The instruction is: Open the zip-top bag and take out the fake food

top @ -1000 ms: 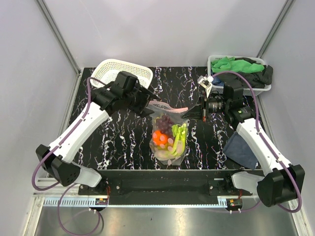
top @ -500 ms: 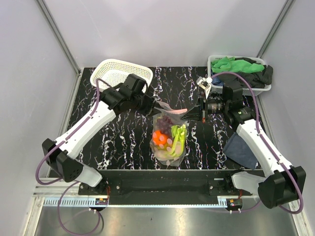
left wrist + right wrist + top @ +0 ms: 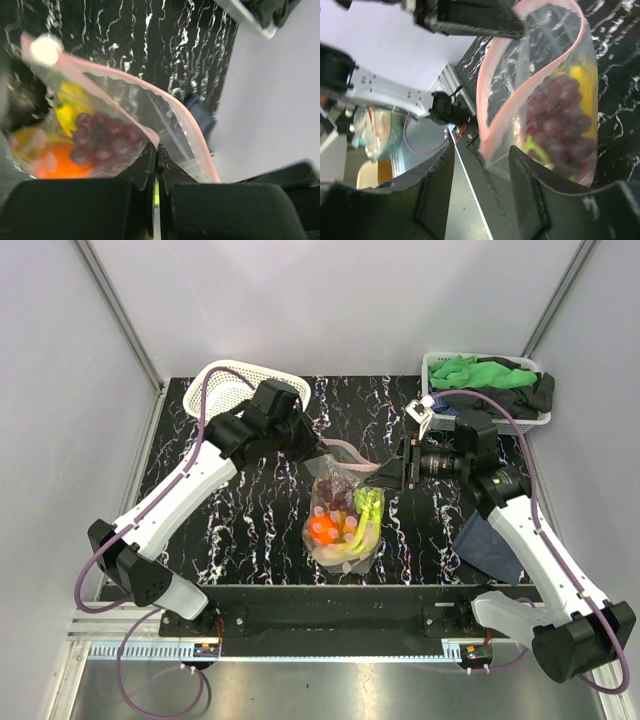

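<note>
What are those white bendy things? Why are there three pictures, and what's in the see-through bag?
The white bendy things are two robot arms. Each ends in a gripper, two fingers that pinch. One picture looks down from above; the other two come from little cameras on the wrists, so the fingers look huge. The left gripper pinches one edge of the zip-top bag. The right gripper has its fingers apart, with the bag's pink strip between them. Inside is fake food: purple grapes, a yellow banana. At the black table's edges are a white basket, a bin of green and black cloths, and a dark blue cloth.
</note>
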